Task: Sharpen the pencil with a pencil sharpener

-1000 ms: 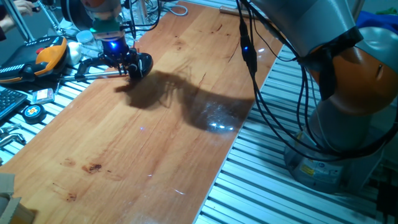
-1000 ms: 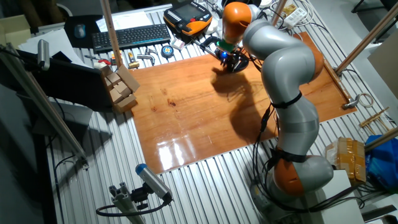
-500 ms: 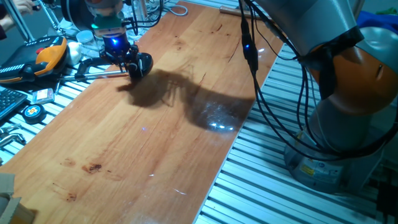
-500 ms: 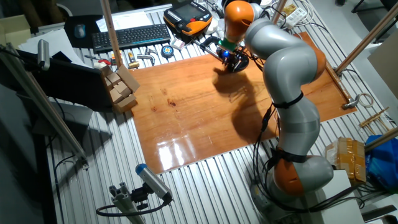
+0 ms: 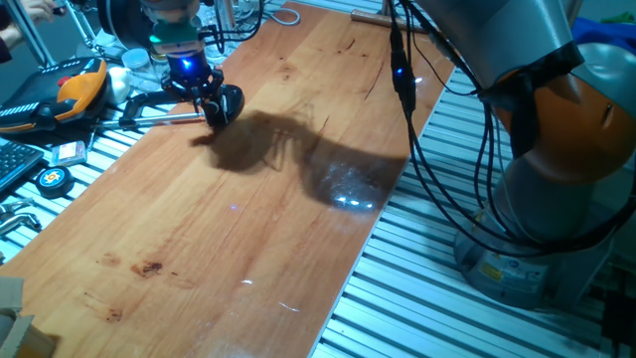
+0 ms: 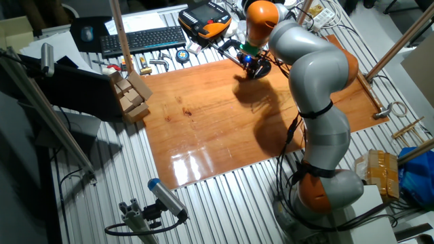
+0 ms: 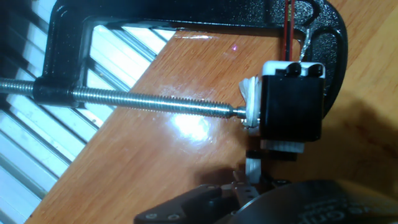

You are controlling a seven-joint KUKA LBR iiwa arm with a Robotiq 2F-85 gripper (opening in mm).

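At the table (image 5: 298, 199) edge, rigid pencil sharpener (image 7: 290, 106), fixed by clamp arm (image 7: 186, 15): likely immovable. End effector (image 5: 199, 88) hovers above; nearly closed.

1. The gripper (image 5: 204, 99) hung over the wooden board (image 5: 248, 209), close to its left edge in one fixed view.
2. The pencil sharpener (image 5: 225, 102) sat on the board just beside the gripper, on its right in one fixed view.
3. In the hand view, the sharpener (image 7: 289, 106) lay on the board inside the clamp arm (image 7: 186, 18), which ran behind it and curved round its right side.
4. The clamp's threaded screw (image 7: 143, 102) reached in from the left, its tip touching the sharpener.
5. A keyboard (image 6: 139, 39) and a handheld controller (image 6: 203, 19) lay off the board, beyond its far edge in the other fixed view.
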